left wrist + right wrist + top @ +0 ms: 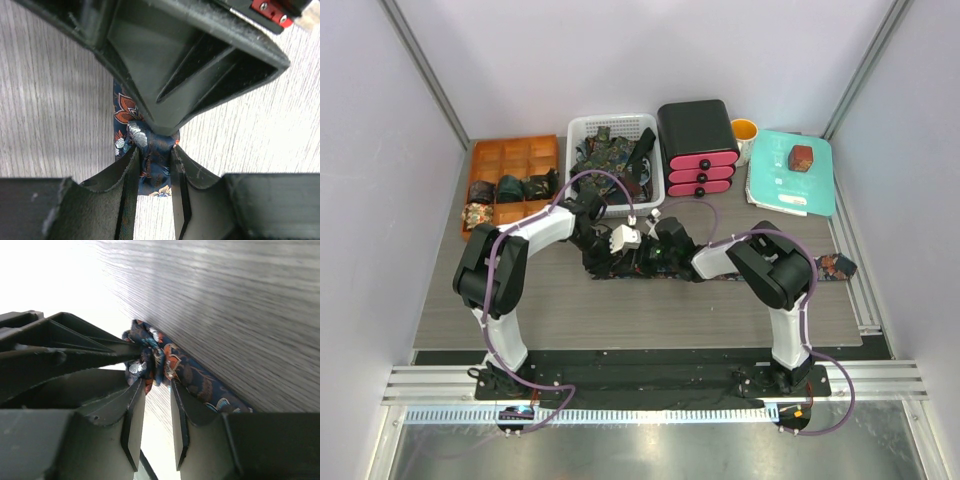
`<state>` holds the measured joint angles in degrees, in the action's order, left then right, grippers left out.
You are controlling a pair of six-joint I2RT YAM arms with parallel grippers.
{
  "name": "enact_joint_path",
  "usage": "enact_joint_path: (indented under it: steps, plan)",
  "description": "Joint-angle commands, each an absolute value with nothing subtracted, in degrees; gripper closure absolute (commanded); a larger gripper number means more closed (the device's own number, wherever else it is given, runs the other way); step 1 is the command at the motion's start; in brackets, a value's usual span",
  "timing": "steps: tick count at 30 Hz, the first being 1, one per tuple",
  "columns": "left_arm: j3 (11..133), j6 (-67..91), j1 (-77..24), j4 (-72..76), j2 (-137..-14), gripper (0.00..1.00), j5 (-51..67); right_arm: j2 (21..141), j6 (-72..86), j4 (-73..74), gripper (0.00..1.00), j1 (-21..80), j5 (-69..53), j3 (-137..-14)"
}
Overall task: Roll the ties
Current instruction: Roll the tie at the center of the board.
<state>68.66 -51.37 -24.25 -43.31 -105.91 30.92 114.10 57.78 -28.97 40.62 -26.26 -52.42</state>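
Observation:
A dark floral tie [835, 266] lies across the middle of the table, and its left end is bunched into a small roll [150, 362]. My left gripper [155, 150] is shut on that rolled end [152, 172], with fabric filling the gap between its fingers. In the top view the left gripper [625, 240] and right gripper [657, 247] meet tip to tip over it. My right gripper [157, 382] is open, its tips right at the roll and bare table showing between its fingers. Four rolled ties [510, 186] sit in an orange tray [515, 155].
A white basket [582, 128] of loose ties stands at the back, beside a black and pink drawer box [698, 135] and a yellow cup [745, 130]. A teal book [790, 185] carries a small red-brown box [802, 157].

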Motion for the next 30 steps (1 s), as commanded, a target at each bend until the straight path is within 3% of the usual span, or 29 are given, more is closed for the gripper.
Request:
enact_joint_path:
  steps: [1,14,16,20,24,30]
  plan:
    - [68.7,-51.8,-24.2,-42.5,-107.8,0.69,28.0,114.5,59.9,-34.6,0.68,41.1,-26.0,-55.2]
    - [68.6,-51.7,-24.3,-42.6,-107.9,0.69,28.2,113.2,63.0,-34.5,0.67,41.6,-26.6,-55.4]
    - [68.3,-51.7,-24.3,-42.5,-107.8,0.69,28.1,114.0,63.0,-34.5,0.7,41.7,-26.4,-55.4]
    - [68.2,-51.6,-24.2,-42.4,-107.8,0.69,28.0,114.8,62.1,-32.8,0.87,41.7,-25.7,-55.2]
    - [68.3,-51.5,-24.1,-42.6,-107.3,0.67,28.4,115.1,59.4,-31.0,0.97,41.2,-24.9,-54.6]
    - [67.9,-54.5,-20.3,-44.7,-104.0,0.5,30.6,116.0,55.4,-28.0,0.99,40.1,-24.3,-54.7]
